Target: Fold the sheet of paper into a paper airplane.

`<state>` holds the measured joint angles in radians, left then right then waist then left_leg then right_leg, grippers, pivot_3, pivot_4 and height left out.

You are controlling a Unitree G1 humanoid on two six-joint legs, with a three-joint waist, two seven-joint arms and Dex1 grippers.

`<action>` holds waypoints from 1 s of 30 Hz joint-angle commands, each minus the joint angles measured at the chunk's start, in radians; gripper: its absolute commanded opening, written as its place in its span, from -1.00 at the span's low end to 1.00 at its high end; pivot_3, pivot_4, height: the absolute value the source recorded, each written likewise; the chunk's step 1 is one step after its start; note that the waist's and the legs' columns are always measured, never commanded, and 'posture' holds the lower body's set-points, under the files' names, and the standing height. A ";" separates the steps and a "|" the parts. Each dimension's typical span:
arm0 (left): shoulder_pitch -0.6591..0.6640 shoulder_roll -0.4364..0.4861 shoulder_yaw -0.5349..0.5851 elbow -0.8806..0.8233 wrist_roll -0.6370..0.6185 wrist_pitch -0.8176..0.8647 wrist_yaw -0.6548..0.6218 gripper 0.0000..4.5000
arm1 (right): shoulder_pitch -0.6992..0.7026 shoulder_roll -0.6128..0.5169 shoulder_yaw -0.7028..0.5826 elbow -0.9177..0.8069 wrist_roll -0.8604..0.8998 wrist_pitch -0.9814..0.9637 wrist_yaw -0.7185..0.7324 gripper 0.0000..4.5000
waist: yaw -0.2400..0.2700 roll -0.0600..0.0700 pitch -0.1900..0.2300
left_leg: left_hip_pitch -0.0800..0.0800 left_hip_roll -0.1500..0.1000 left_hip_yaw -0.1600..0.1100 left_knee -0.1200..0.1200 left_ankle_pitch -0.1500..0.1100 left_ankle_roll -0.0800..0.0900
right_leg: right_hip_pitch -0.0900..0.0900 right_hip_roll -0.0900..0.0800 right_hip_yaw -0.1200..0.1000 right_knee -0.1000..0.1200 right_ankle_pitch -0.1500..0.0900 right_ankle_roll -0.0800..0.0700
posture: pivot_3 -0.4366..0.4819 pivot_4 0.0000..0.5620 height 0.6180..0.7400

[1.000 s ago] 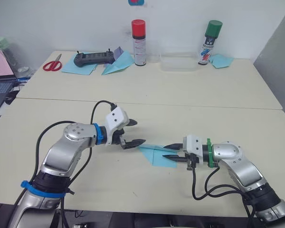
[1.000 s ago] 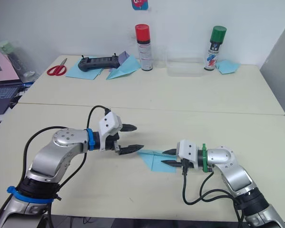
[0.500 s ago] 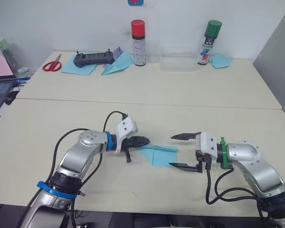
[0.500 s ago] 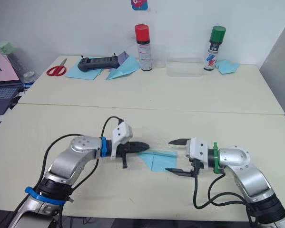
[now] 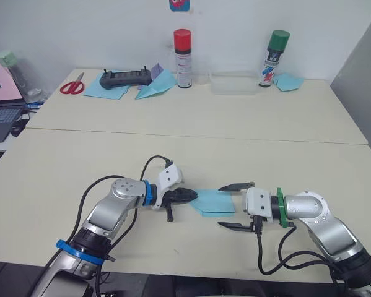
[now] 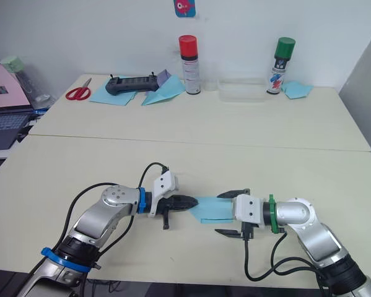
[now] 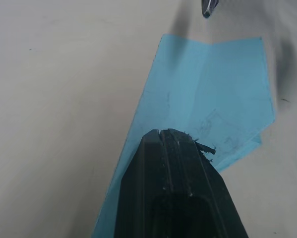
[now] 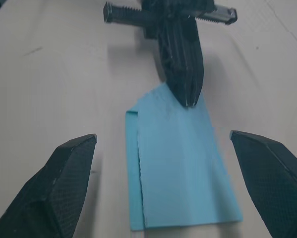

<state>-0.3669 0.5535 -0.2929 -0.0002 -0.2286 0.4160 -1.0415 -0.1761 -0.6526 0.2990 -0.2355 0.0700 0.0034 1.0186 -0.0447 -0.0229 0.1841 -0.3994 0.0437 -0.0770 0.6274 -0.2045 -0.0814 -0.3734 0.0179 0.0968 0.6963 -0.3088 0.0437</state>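
My left claw [image 5: 186, 196] is pinched together with its tip pressing down on the left end of the folded paper [image 5: 215, 202], which lies flat on the near table [image 5: 61, 179]; my right claw [image 5: 235, 206] hangs spread wide at the paper's right edge, touching nothing. If my left tip drags or lifts, I reckon the thin paper could slide or the folded layers spring open before my right claw closes. The clear tray [image 5: 233, 82] at the far side, between the red-capped can [image 5: 183, 57] and the green-capped can [image 5: 270, 55], looks empty.
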 commanded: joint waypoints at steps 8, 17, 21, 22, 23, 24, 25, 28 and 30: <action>-0.043 0.039 0.043 0.047 -0.087 0.296 -0.015 -0.99 | -0.097 0.115 0.059 0.123 -0.074 -0.148 -0.042 1.00 | -0.015 0.000 0.000 | 0.000 0.000 0.000 -0.001 0.000 0.000 | 0.000 0.001 0.000 0.000 0.000 0.000 | -0.05 -0.47 1.00; -0.058 0.034 0.032 0.056 -0.087 0.312 -0.013 -1.00 | -0.136 0.161 0.073 0.174 -0.046 -0.167 -0.022 -0.24 | -0.015 0.000 0.000 | 0.000 0.001 0.000 -0.001 0.000 0.000 | 0.000 0.000 0.000 0.001 0.000 0.000 | -0.05 -0.47 1.00; -0.057 0.045 0.039 0.058 -0.077 0.283 -0.015 -1.00 | -0.137 0.173 0.061 0.168 -0.015 -0.125 -0.015 -0.89 | -0.015 0.000 0.000 | 0.000 0.001 0.000 -0.001 0.000 0.000 | 0.000 0.000 0.000 0.001 0.000 0.000 | -0.05 -0.47 1.00; -0.057 0.049 0.045 0.058 -0.076 0.272 -0.016 -1.00 | -0.138 0.174 0.059 0.169 -0.013 -0.117 -0.016 -1.00 | -0.015 0.000 0.000 | 0.000 0.001 0.000 -0.001 0.000 0.000 | 0.000 0.000 0.000 0.001 0.000 0.000 | -0.05 -0.47 1.00; -0.056 0.059 0.049 0.055 -0.077 0.265 -0.023 -1.00 | -0.140 0.175 0.059 0.171 -0.014 -0.112 -0.016 -1.00 | -0.015 0.000 0.000 | 0.000 0.001 0.000 -0.001 0.000 0.000 | 0.000 0.000 0.000 0.001 0.000 0.000 | -0.05 -0.47 1.00; -0.055 0.067 0.053 0.053 -0.078 0.261 -0.029 -1.00 | -0.142 0.175 0.060 0.174 -0.016 -0.109 -0.016 -1.00 | -0.015 0.000 0.000 | 0.000 0.001 0.000 -0.001 0.000 0.000 | 0.000 0.000 0.000 0.001 0.000 0.000 | -0.05 -0.47 1.00; -0.054 0.076 0.055 0.053 -0.080 0.259 -0.033 -1.00 | -0.144 0.178 0.059 0.176 -0.016 -0.101 -0.018 -1.00 | -0.015 0.000 0.000 | 0.000 0.001 0.000 -0.001 0.000 0.000 | 0.000 0.001 0.000 0.001 0.000 0.000 | -0.05 -0.47 1.00; -0.052 0.106 0.054 0.064 -0.072 0.240 -0.039 -1.00 | -0.152 0.205 0.047 0.177 0.000 -0.019 -0.048 -1.00 | -0.016 0.000 0.000 | 0.001 0.001 0.000 -0.001 0.000 0.000 | -0.001 0.001 0.000 0.001 0.000 0.000 | -0.05 -0.47 1.00; -0.045 0.118 0.050 0.068 -0.067 0.212 -0.046 -1.00 | -0.165 0.220 0.043 0.191 -0.013 0.022 -0.074 -1.00 | -0.017 0.000 0.000 | 0.001 0.001 0.000 -0.002 0.000 0.000 | -0.001 0.001 0.000 0.001 0.000 0.000 | -0.05 -0.47 1.00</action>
<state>-0.4330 0.6437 -0.2489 0.0387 -0.3382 0.6400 -1.0936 -0.3183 -0.4439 0.3631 -0.0384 0.0543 -0.0072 0.9718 -0.0617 -0.0230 0.1843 -0.3986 0.0449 -0.0772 0.6258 -0.2045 -0.0815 -0.3740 0.0188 0.0970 0.6969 -0.3085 0.0436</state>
